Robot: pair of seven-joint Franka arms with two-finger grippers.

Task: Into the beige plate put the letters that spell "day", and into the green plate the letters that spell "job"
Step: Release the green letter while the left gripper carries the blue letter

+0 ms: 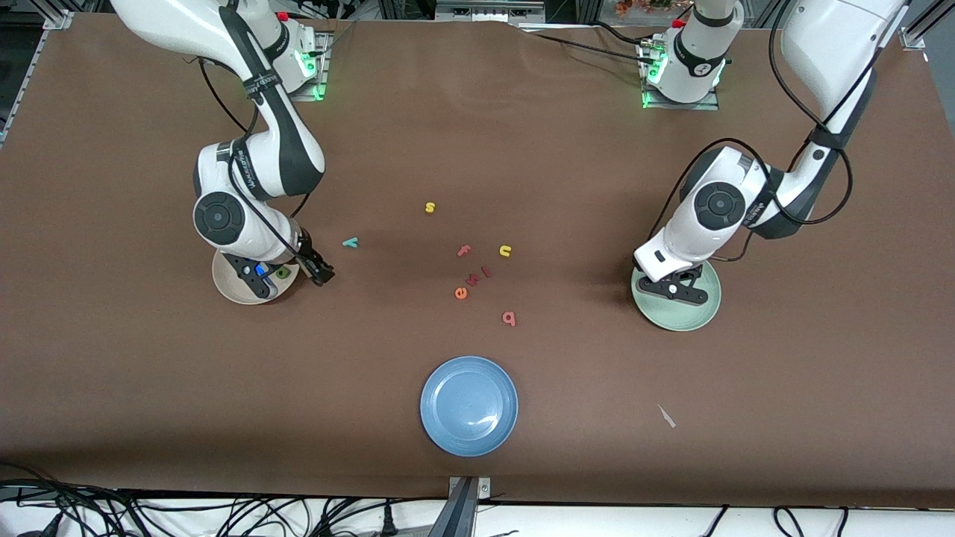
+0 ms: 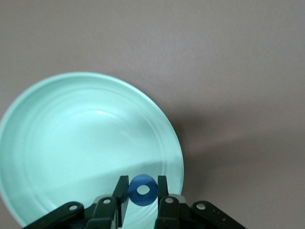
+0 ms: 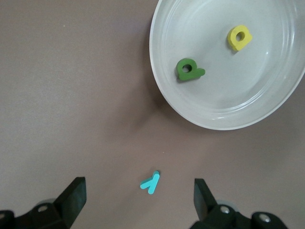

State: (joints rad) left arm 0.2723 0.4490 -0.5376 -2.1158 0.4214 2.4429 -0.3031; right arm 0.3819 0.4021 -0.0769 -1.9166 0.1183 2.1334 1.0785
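My left gripper (image 1: 675, 289) (image 2: 143, 181) hangs over the green plate (image 1: 697, 317) (image 2: 71, 143), shut on the blue o (image 2: 142, 190). The plate under it holds nothing that I can see. My right gripper (image 1: 291, 277) (image 3: 139, 185) is open and empty over the table at the edge of the beige plate (image 1: 235, 289) (image 3: 214, 114). The green d (image 3: 189, 69) and yellow a (image 3: 238, 37) lie in that plate. The teal y (image 1: 350, 242) (image 3: 150, 182) lies on the table close to the right gripper. The pink b (image 1: 509, 318) lies mid-table.
Mid-table lie a yellow s (image 1: 429, 207), a pink f (image 1: 464, 251), a yellow u (image 1: 505, 250), an orange e (image 1: 461, 293) and two small pink-red letters (image 1: 477, 276). A blue plate (image 1: 469, 405) sits nearer the front camera. A paper scrap (image 1: 666, 416) lies toward the left arm's end.
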